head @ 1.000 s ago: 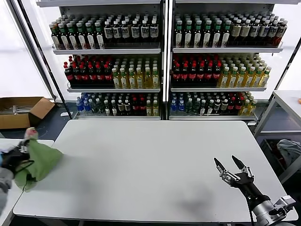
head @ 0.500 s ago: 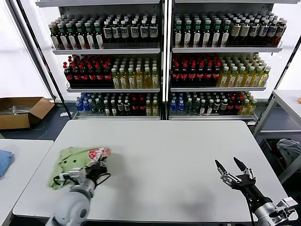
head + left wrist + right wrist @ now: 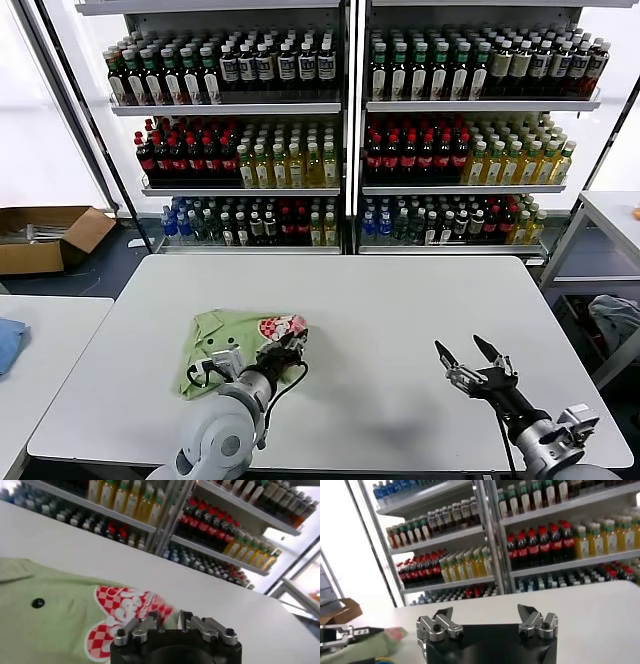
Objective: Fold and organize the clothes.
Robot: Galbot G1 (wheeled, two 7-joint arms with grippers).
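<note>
Soft matt light green cloth shirt with red-and-white checkered print; smooth matt white table; metal-fingered black left gripper.

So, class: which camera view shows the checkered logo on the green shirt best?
The left wrist view: the red-and-white checkered logo fills the centre, just beyond the opening left hand. The head view shows it small. The right wrist view shows only some green cloth and a blurred bit of the logo.
</note>
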